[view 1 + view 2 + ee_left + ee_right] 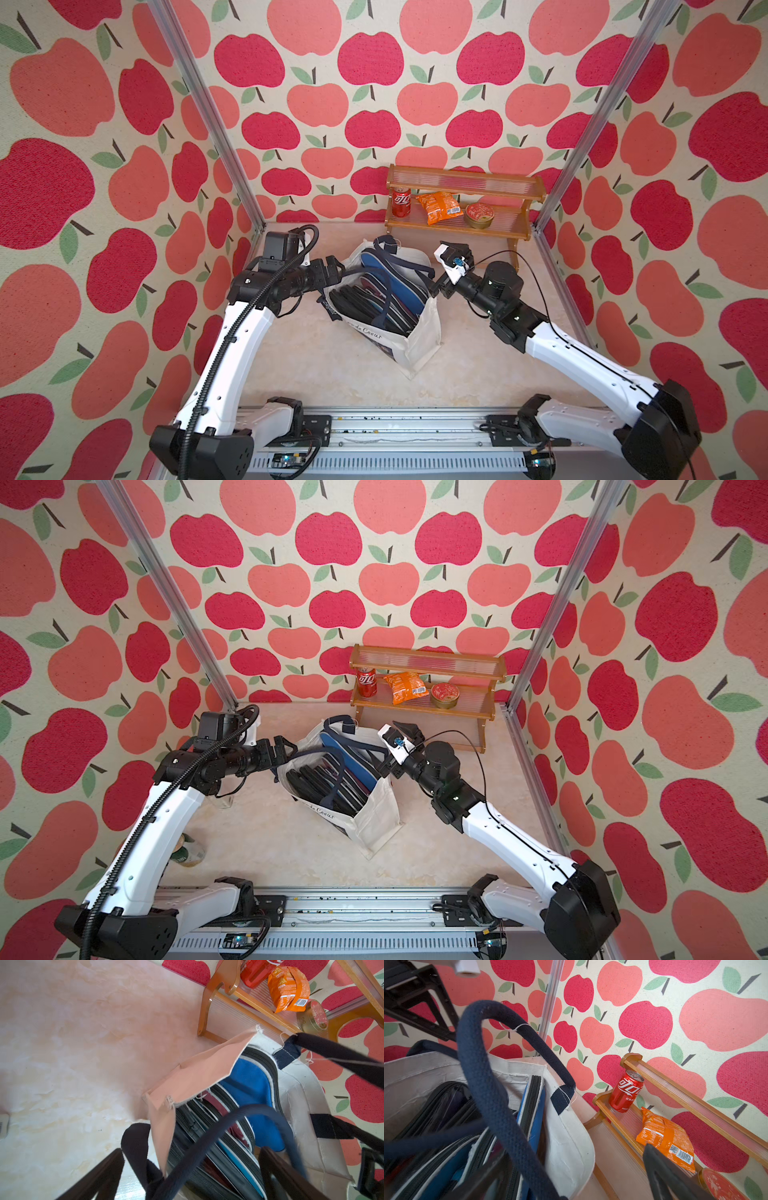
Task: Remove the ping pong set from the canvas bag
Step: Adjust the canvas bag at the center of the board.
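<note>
While the left gripper (338, 270) and right gripper (436, 287) hang at opposite rims of the canvas bag (419, 345), fingers spread wide and empty, the ping pong set (361, 303) sits packed on edge inside. I'd worry a finger snags the navy strap handle (389, 299) looped across the mouth. Tight cases could also drag the light bag over the smooth, pale marbled tabletop (324, 374), towards the wooden shelf (461, 179) by the apple-print wall (374, 62).

Bright, even light, soft shadows all round.
Top views bow at the edges; close before the left hand (191, 1150) the navy strap (228, 1122) smears out of focus, tabletop (62, 1053) washed pale.
</note>
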Robot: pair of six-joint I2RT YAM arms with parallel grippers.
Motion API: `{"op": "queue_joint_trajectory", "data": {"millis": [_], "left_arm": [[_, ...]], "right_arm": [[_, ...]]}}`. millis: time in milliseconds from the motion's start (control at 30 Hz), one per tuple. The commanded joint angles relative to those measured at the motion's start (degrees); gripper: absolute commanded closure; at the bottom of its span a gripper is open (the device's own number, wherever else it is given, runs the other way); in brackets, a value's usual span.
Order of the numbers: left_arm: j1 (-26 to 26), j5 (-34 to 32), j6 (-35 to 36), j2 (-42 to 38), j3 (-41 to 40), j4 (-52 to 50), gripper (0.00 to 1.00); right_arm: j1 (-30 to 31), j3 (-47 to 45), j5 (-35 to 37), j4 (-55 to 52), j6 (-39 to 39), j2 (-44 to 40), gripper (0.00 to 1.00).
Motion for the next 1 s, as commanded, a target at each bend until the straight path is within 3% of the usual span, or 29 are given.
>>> {"op": "queue_joint_trajectory", "data": {"millis": [0,200,400,533,633,733,833,967], "left_arm": [[-0.15,-2.34,0.43,-1.15,-2.01,-2.29,0.0],[-0.17,-2.81,-0.56,-2.62,-2.96,-1.5,0.01],[-2.13,-6.9,0.34,-1.35,0.15,-3.21,0.0],[-4.2,-10.56,1.11,0.24,2.03,-5.24,0.0],[-4.83,-11.45,1.15,1.1,2.29,-5.78,0.01],[-5.12,-11.84,1.21,1.51,2.3,-5.69,0.0],[-5.47,-12.41,1.23,1.95,2.49,-5.72,0.0],[-5.91,-12.67,1.45,2.79,2.87,-6.02,0.0]], "right_arm": [[0.46,2.56,6.78,4.52,3.3,0.75,0.01],[0.11,7.8,17.89,-1.54,7.46,4.07,0.01],[-5.25,13.03,21.22,-16.04,21.34,6.09,0.01],[-11.05,15.19,17.24,-25.58,31.41,5.81,0.01],[-13.63,15.08,14.41,-28.59,33.87,4.68,0.01],[-13.72,13.71,11.2,-26.73,31.39,2.37,0.01],[-13.59,13.31,1.11,-24.52,27.43,1.26,0.01],[-12.77,18.93,-8.71,-31.03,22.75,4.84,0.03]]}}
